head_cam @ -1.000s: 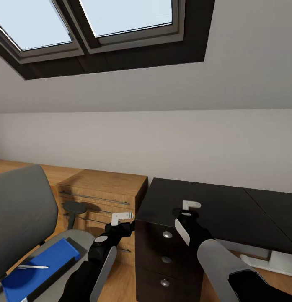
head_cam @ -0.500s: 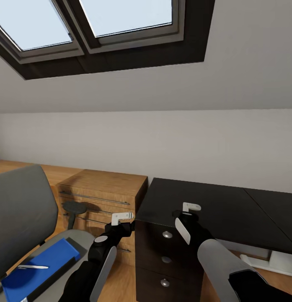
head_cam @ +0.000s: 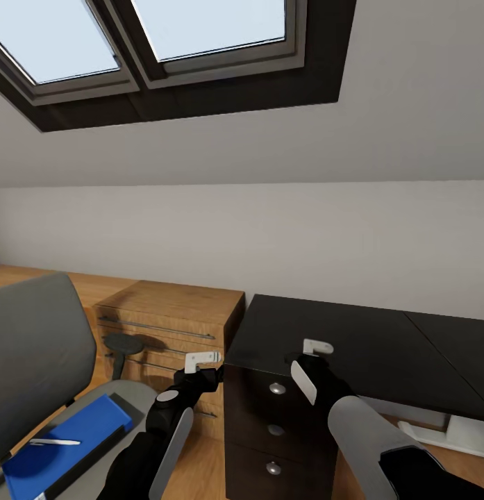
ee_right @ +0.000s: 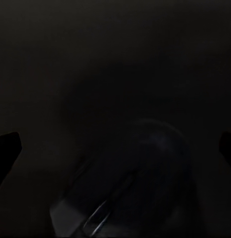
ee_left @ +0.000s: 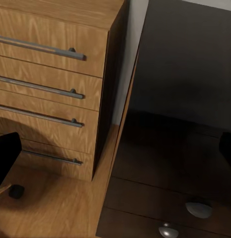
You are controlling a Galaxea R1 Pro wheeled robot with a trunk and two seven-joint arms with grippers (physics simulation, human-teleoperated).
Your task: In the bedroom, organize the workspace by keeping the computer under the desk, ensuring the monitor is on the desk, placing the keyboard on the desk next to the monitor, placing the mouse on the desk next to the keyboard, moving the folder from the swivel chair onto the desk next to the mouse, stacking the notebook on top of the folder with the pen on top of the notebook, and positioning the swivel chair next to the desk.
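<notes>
The right tool (head_cam: 305, 355), its jaws apart, hovers low over a dark rounded shape, likely the mouse (ee_right: 140, 173), on the black desk (head_cam: 353, 347); a poorly centred close could knock it away, while the left tool (head_cam: 200, 367), grip unclear, waits beside.

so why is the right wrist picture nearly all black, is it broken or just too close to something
Probably just close: in the right wrist view the camera faces the glossy black desk, with a faint rounded object low down. In the head view the right gripper hangs low over that desk, evenly lit under the skylight. The left wrist view is sharp, showing the wooden drawers.
</notes>
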